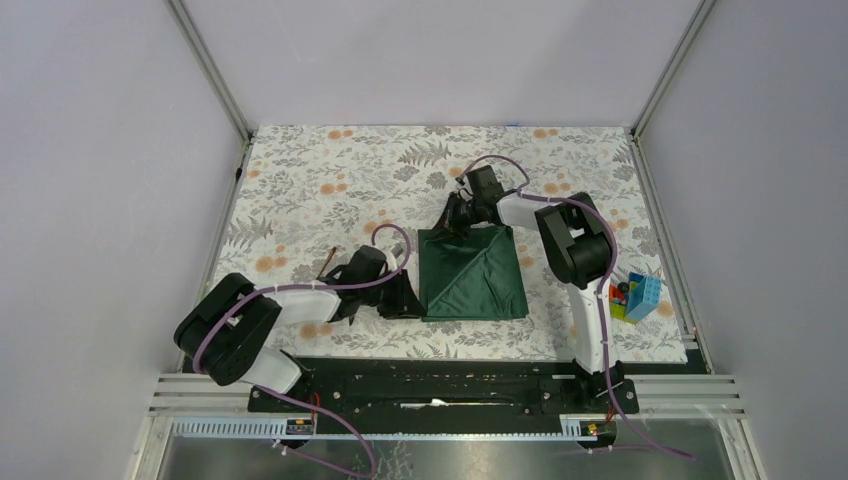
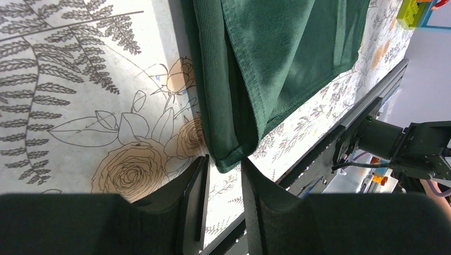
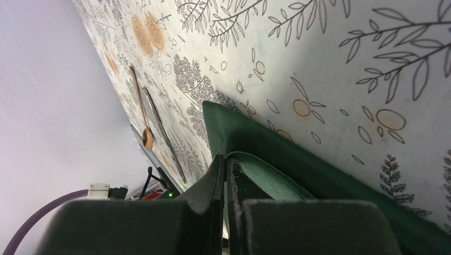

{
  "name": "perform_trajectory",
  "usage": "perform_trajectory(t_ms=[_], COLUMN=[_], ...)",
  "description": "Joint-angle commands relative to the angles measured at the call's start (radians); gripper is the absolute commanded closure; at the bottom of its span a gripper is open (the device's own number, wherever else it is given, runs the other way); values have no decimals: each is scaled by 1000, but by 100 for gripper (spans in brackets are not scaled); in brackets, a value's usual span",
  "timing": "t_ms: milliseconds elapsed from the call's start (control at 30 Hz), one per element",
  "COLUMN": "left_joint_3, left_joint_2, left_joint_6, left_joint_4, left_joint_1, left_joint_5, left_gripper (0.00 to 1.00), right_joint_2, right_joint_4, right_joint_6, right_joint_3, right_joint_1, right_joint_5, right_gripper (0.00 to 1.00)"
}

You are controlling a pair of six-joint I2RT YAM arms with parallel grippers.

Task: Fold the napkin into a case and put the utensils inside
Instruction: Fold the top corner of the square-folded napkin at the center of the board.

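The left hand sits low in the view, its two dark fingers parted, with a strip of flowered tablecloth showing in the gap. The lowest corner of the green napkin lies right at the fingertips, seemingly just past them rather than pinched. The napkin lies in layers, one hemmed edge over another. Bright toy blocks peek in at the top right, and a black metal rail runs along the tabletop's edge.

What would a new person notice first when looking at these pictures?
A dark green napkin, folded, lies in the middle of the flowered cloth. The right tool pinches its far edge; the left tool stands open at its near left corner. Bright toy blocks sit at the cloth's right edge.
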Motion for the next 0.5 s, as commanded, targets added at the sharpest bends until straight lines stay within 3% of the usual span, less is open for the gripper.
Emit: perform_trajectory(t_ms=[0,300,467], left_joint_3=[-20,-30,-22], left_joint_2=[-42,-113,-158], left_joint_6=[6,8,23], left_joint_4=[-30,-76,-123], left_joint_1=[-3,-3,-1], left_joint_5=[-31,-41,-58], left_gripper=[65,59,62], right_joint_2=[20,30,30], right_joint_4=[9,9,9], right_joint_6=[-3,-1,0], right_joint_3=[42,54,56], right_joint_1=[14,15,15], right_joint_5=[-24,-14,-6], right_gripper=[100,100,99])
